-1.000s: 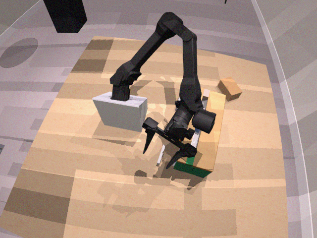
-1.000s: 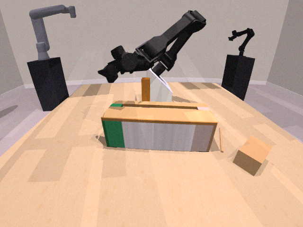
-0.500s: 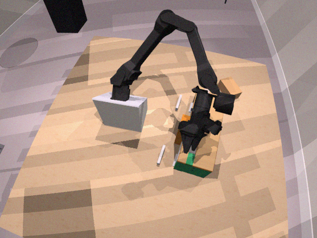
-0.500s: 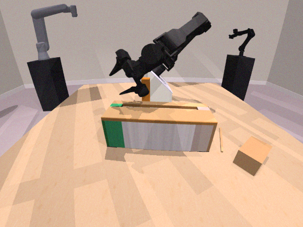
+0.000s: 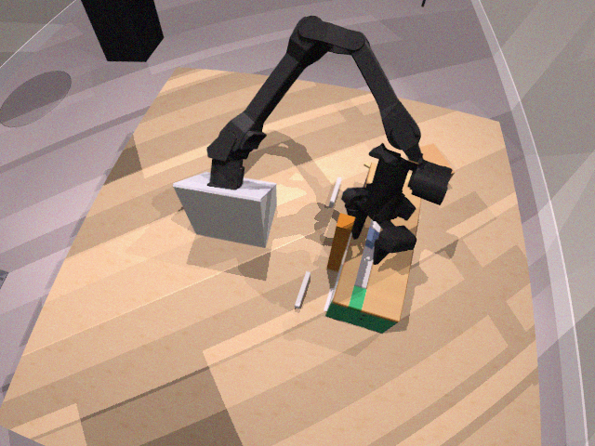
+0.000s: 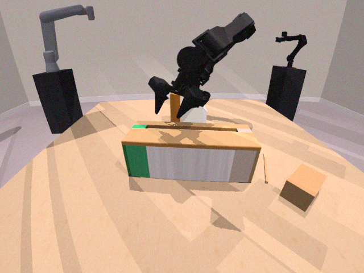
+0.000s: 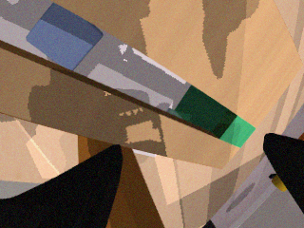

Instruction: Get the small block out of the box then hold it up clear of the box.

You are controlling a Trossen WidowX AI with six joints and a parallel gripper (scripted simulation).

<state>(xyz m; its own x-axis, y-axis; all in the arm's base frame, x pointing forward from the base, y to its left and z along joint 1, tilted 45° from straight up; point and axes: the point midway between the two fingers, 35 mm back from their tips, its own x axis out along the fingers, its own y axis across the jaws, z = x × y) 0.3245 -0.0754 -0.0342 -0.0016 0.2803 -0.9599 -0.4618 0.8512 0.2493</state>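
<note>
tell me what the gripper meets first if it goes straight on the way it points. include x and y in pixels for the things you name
Probably the box's top [image 5: 387, 293] [image 6: 187, 137] [image 7: 190, 147], around its slot; the open jaws point down at it, though depth makes the exact spot unclear.

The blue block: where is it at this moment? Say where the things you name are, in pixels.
In the wrist view, the blue block [image 5: 371, 238] [image 7: 65, 37] is at the upper left, inside the box [image 5: 384, 302] [image 6: 191, 141] [image 7: 199, 154], seen through its top slot, away from the green end [image 5: 358, 297] [image 6: 136, 160] [image 7: 239, 131].
</note>
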